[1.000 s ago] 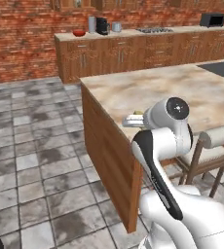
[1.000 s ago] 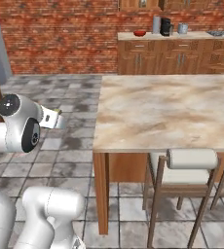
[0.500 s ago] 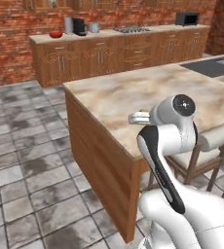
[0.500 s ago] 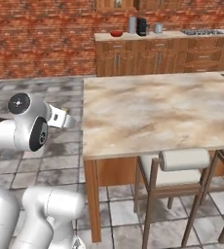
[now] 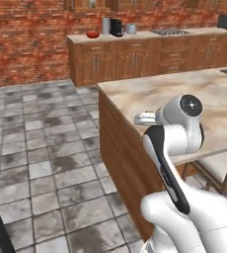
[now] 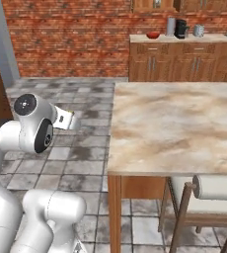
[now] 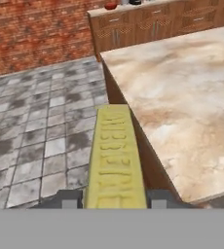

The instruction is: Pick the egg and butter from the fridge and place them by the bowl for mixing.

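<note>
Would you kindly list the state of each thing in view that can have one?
gripper: shut on the butter.
butter: held between the fingers, sticking forward, off any surface.
bowl: upright on the far counter, apart from the arm.
island counter: nothing of the task set on it.

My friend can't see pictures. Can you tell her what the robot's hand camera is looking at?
A thin yellow rectangular stick of butter is clamped in the robot's two-finger gripper, pointing ahead. Beyond lie grey floor tiles, a beige marble island counter and a red brick wall.
</note>
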Tool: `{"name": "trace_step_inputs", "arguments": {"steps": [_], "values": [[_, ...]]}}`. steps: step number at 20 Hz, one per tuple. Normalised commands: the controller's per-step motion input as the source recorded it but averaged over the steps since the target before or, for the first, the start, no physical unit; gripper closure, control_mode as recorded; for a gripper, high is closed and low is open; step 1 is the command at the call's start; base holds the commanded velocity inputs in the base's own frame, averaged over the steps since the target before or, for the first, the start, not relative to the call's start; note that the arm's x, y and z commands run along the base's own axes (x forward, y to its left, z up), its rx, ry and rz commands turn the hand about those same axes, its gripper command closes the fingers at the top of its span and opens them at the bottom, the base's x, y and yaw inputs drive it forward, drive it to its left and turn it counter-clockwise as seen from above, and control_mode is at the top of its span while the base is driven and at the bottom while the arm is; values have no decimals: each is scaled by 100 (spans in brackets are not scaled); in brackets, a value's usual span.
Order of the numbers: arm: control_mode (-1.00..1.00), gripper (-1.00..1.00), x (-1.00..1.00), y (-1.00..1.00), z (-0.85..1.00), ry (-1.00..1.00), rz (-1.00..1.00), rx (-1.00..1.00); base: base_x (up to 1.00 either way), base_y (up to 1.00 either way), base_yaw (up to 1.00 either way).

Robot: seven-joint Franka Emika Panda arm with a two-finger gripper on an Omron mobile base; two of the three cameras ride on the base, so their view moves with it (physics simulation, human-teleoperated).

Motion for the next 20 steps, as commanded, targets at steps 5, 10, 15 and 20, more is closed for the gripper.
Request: {"name": "trace_step_inputs", "arguments": {"steps": [5,10,15,20], "values": [[100,100,0,0,0,0,0,0,19,59,35],[100,100,0,0,0,0,0,0,52,44,32],[100,100,0,0,0,0,0,0,70,15,28],[100,100,0,0,0,0,0,0,85,0,21]]}}
